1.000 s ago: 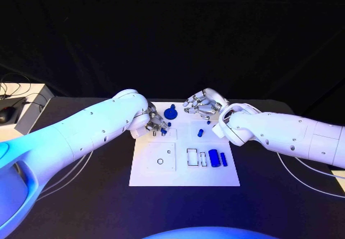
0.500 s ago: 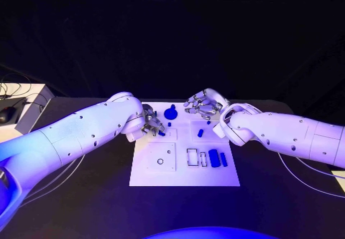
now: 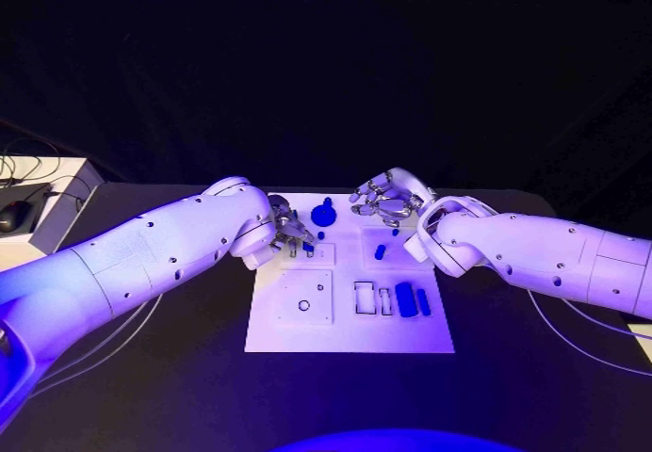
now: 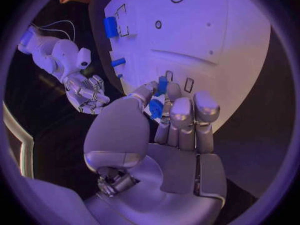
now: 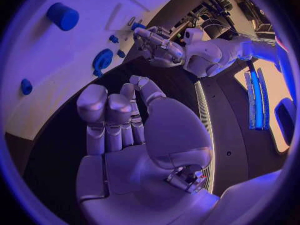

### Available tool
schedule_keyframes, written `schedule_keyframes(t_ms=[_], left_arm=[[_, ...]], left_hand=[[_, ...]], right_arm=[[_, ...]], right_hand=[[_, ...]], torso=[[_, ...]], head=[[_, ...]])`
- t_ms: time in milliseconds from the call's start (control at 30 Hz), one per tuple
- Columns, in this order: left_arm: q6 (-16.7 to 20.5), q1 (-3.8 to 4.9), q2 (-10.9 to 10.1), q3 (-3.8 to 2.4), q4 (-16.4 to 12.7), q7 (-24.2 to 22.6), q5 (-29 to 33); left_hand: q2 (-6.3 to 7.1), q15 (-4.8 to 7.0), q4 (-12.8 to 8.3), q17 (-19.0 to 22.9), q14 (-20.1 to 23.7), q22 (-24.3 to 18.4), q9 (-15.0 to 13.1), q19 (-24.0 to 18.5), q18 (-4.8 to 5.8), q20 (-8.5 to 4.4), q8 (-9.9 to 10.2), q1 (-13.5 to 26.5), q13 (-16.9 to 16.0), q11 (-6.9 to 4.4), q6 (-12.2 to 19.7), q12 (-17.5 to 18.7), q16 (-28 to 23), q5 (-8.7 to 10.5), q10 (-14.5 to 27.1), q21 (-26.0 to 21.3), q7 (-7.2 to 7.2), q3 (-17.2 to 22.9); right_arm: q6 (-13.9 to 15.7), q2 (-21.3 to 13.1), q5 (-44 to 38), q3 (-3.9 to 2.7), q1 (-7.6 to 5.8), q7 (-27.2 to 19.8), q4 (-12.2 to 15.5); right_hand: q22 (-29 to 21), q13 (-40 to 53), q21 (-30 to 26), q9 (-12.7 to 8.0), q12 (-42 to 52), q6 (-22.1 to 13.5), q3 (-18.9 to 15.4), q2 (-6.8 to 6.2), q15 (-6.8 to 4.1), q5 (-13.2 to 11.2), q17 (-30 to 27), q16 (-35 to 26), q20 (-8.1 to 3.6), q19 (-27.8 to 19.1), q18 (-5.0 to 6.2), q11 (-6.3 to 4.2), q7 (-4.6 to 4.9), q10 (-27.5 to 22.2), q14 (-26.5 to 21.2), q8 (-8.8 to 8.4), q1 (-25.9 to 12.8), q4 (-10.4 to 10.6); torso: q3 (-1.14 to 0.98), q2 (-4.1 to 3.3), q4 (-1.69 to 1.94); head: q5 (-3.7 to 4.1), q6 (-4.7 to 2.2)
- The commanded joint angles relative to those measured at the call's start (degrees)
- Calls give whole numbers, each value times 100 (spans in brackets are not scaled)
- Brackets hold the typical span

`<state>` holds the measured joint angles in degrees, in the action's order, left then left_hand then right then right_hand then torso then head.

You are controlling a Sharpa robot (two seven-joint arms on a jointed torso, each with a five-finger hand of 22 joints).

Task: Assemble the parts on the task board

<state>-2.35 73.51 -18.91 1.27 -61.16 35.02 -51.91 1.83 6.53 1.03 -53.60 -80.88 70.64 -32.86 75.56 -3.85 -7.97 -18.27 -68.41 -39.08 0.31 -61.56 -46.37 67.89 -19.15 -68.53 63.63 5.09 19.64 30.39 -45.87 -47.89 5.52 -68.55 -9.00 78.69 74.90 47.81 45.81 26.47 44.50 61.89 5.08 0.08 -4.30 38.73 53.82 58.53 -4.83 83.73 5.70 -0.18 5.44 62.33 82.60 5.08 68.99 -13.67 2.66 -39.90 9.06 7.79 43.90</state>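
Observation:
The white task board (image 3: 347,330) lies mid-table. My left hand (image 3: 289,234) hovers over its far left corner and pinches a small blue part (image 4: 156,108) between thumb and fingers. My right hand (image 3: 384,202) hangs over the board's far edge with its fingers curled in and nothing in them. Between the hands a round blue part (image 3: 323,214) stands on the board. A small blue peg (image 3: 381,251) sits further in. Near the board's right side lie a blue cylinder (image 3: 402,296) and a blue bar (image 3: 421,301). The right wrist view shows the cylinder (image 5: 62,16) and my left hand (image 5: 156,45).
A rectangular slot (image 3: 365,297) and a small round hole (image 3: 304,304) mark the board's near half. A pale box with a mouse and cables (image 3: 40,212) stands at the table's left edge. Thin cables (image 3: 571,339) trail on the table under my right arm.
My left forearm has swung lower and outward while the hand stays over the same corner with the blue part. The right hand has not moved.

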Motion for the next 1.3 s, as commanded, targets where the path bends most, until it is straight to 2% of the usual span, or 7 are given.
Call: schedule_keyframes(t_ms=[33, 633, 833, 933, 1300], left_arm=[[274, -7, 17, 1, -18, -84, 60], [-401, -12, 85, 16, 69, 29, -63], [-382, -11, 79, 29, 76, 34, -135], [-336, -12, 88, 33, 87, 31, -145], [-89, -76, 114, 41, 127, 26, -247]], left_hand=[[-25, 42, -409, 4, 11, 7, -546, 26, 41, 1, -35, 56, -6, -485, -624, 40, 31, -15, -508, 34, -585, 458], [3, 43, -475, -9, 12, 10, -576, 21, 46, -1, -70, 68, -38, -488, -617, 60, 46, -18, -516, 37, -589, 490], [4, 42, -486, -17, 12, 22, -578, 28, 52, -1, -77, 75, -42, -490, -628, 65, 52, -33, -525, 53, -595, 492], [4, 42, -489, -16, 13, 22, -574, 27, 56, -2, -77, 86, -42, -490, -635, 75, 52, -34, -530, 53, -597, 496], [-6, 44, -481, -8, 15, 20, -572, 24, 57, -5, -77, 101, -47, -489, -633, 83, 47, -31, -532, 50, -596, 502]], right_arm=[[-68, 0, -53, -1, 2, -37, 9], [-72, -11, -53, -1, 3, -31, 10], [-65, -26, -54, 0, 3, -23, 8], [-66, -23, -55, 0, 3, -23, 6], [-65, -17, -75, 0, 3, -31, 8]], right_hand=[[595, -7, 26, -5, 8, 28, 48, -14, 4, 20, 3, -28, -24, 350, 23, -3, 20, -34, 0, -19, 2, -1], [595, -7, 26, -5, 8, 28, 48, -14, 4, 20, 3, -28, -24, 350, 23, -3, 20, -34, 0, -19, 2, -1], [595, -7, 26, -5, 8, 28, 48, -14, 4, 20, 3, -28, -24, 350, 23, -3, 20, -34, 0, -19, 2, -1], [595, -7, 26, -5, 8, 28, 48, -14, 4, 20, 3, -28, -24, 350, 23, -3, 20, -34, 0, -19, 2, -1], [595, -7, 26, -5, 8, 28, 48, -14, 4, 20, 3, -28, -24, 350, 23, -3, 20, -34, 0, -19, 2, -1]], torso=[[-3, -2, -5], [-8, -2, -7], [-12, 2, 1], [-4, -5, -6], [-2, -4, -6]], head=[[-1, 0], [0, 36], [6, 59], [13, 54], [12, 43]])
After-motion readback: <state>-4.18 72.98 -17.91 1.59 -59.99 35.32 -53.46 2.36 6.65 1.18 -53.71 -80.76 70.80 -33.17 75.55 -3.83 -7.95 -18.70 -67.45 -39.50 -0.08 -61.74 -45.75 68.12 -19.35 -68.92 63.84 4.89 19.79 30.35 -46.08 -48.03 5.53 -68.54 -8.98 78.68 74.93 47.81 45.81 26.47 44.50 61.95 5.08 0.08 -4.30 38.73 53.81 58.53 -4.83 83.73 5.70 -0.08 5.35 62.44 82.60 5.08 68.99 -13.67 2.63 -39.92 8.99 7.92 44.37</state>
